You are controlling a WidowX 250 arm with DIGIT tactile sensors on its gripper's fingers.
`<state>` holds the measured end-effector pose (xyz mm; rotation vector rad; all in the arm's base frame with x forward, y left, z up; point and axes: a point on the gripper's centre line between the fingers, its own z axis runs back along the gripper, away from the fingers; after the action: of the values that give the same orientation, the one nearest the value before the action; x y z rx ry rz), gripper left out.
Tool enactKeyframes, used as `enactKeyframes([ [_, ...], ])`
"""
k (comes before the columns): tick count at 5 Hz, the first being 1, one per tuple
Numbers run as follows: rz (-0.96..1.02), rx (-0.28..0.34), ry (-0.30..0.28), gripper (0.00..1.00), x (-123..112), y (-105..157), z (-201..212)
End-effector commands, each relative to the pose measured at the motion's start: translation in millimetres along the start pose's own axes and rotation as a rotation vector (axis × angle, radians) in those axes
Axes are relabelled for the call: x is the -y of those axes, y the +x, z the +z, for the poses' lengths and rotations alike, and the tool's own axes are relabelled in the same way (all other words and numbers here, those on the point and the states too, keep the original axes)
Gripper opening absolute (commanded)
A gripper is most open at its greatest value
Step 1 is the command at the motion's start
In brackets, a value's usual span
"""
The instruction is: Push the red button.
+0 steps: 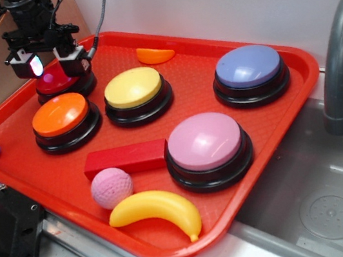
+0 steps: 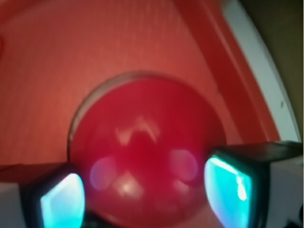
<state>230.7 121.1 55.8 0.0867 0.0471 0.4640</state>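
The red button (image 1: 59, 85) sits at the back left corner of the red tray (image 1: 295, 83), a dark-red dome on a black base. My gripper (image 1: 49, 62) hovers directly over it, fingers spread apart and open, nothing held. In the wrist view the red button (image 2: 142, 142) fills the middle, blurred and very close. My gripper (image 2: 145, 192) straddles its near side, with the glowing pads (image 2: 61, 199) at either edge. Whether the fingertips touch the dome is unclear.
Just in front of the red one stands an orange button (image 1: 62, 116); yellow (image 1: 134, 89), purple (image 1: 248, 67) and pink (image 1: 205, 143) buttons lie further right. A red block (image 1: 124, 159), pink ball (image 1: 111, 187), banana (image 1: 155, 210) and orange slice (image 1: 154, 54) share the tray. Sink and faucet (image 1: 339, 56) at right.
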Motion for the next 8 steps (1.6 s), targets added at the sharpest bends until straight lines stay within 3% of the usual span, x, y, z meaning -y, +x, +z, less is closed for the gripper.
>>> enactKeyframes([
  [1,0.033,0.081,-0.032,1.0,-19,14,49],
  [2,0.035,0.085,-0.059,1.0,-21,13,51],
  [4,0.036,0.125,-0.053,1.0,-21,11,66],
  [8,0.02,0.148,-0.031,1.0,-13,9,83],
])
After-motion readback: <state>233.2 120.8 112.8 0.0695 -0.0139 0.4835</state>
